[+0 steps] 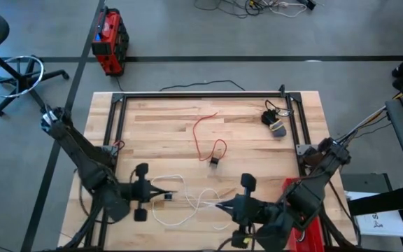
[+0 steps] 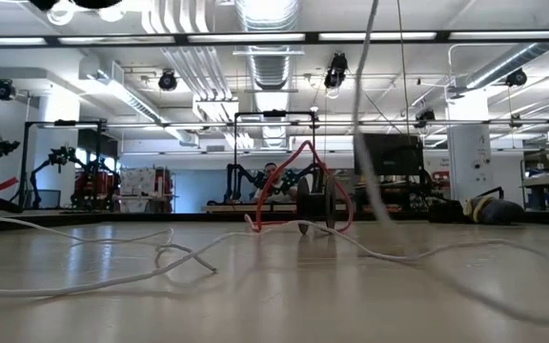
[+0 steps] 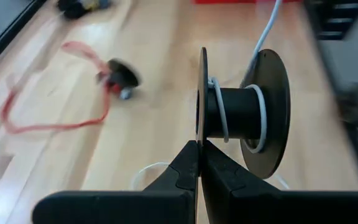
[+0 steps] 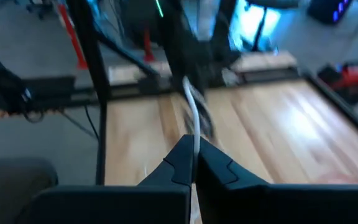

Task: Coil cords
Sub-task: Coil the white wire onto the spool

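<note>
The white cord point(image 1: 187, 199) lies in loose loops on the near half of the table. My left gripper point(image 1: 159, 193) is shut on a small black spool point(image 3: 241, 112) that carries a few turns of it. To the spool's right, my right gripper point(image 1: 219, 206) is shut on the same white cord point(image 4: 193, 118). In the low view a stretch of the cord point(image 2: 368, 114) rises off the table. The red cord point(image 1: 205, 133) with its dark plug point(image 1: 214, 162) lies loose at mid-table. A bundled black cord point(image 1: 275, 120) rests at the far right. My left gripper pinches the rim of the spool's thin near flange point(image 3: 201, 127) between its two fingertips point(image 3: 182, 163), edge-on. The spool's axis lies across the fingers, and white cord point(image 3: 219, 115) is wound round its core. My right gripper pinches the white cord point(image 4: 195, 138) at a single strand between its fingertips point(image 4: 180, 155). The cord runs on away from the fingers toward the left arm.
A black metal frame point(image 1: 201, 94) borders the far, left and right sides of the wooden table. A red tray point(image 1: 306, 210) sits under the right arm at the near right. A red box point(image 1: 109, 42) stands on the floor beyond the far edge.
</note>
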